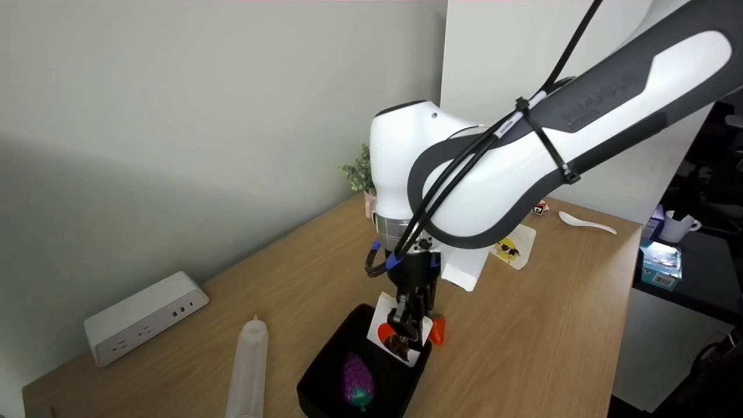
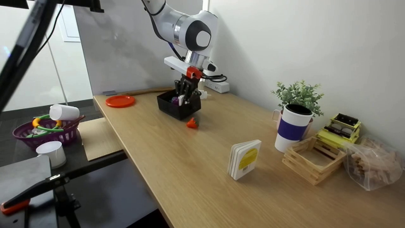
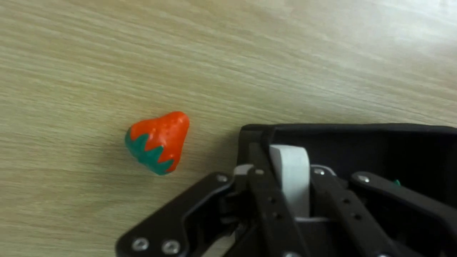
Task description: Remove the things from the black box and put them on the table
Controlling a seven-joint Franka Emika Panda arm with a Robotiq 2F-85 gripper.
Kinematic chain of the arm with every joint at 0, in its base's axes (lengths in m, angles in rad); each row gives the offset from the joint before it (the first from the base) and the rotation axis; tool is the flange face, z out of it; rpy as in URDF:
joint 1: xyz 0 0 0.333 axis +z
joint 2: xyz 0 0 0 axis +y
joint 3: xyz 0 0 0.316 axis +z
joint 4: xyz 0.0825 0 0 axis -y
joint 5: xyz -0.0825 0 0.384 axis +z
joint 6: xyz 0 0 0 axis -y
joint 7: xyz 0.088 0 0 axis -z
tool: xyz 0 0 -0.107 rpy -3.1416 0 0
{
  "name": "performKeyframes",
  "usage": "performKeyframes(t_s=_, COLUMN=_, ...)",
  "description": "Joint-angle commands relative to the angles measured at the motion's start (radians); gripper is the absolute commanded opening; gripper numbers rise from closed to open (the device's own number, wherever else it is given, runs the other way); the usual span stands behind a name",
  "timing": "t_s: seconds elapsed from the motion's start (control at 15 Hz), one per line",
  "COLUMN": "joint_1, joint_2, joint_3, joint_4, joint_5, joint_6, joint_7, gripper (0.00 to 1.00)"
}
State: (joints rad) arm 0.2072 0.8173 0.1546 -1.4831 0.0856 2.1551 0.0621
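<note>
- In an exterior view, the arm (image 1: 522, 168) reaches over and bends so its wrist points nearly straight down at one end of the black box (image 1: 325, 354); the end effector (image 1: 413, 332) is closed about a white book (image 1: 386, 331), likely to draw it up and out
- There the purple toy (image 1: 356, 377) lies inside the black box, near the white book, presumably left for a later turn
- In an exterior view, the strawberry toy (image 2: 192, 123) rests on the table (image 2: 190, 164) just beside the black box, which suggests one item is unloaded
- In the wrist view, the fingers (image 3: 267, 196) flank the white book inside the black box, close to the end nearest the strawberry toy; so tight a spot calls, I judge, for a straight lift
</note>
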Motion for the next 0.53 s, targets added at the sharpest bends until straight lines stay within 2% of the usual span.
performKeyframes(t_s=0.0, joint_1=0.01, joint_2=-0.052, joint_3=-0.029, joint_4=-0.064, joint_5=-0.003, joint_6=-0.04, joint_7=0.069, gripper=0.05)
performKeyframes(t_s=0.47, joint_1=0.005, joint_2=-0.039, joint_3=-0.027, joint_4=-0.043, joint_5=0.003, joint_6=-0.142, joint_7=0.098, gripper=0.05)
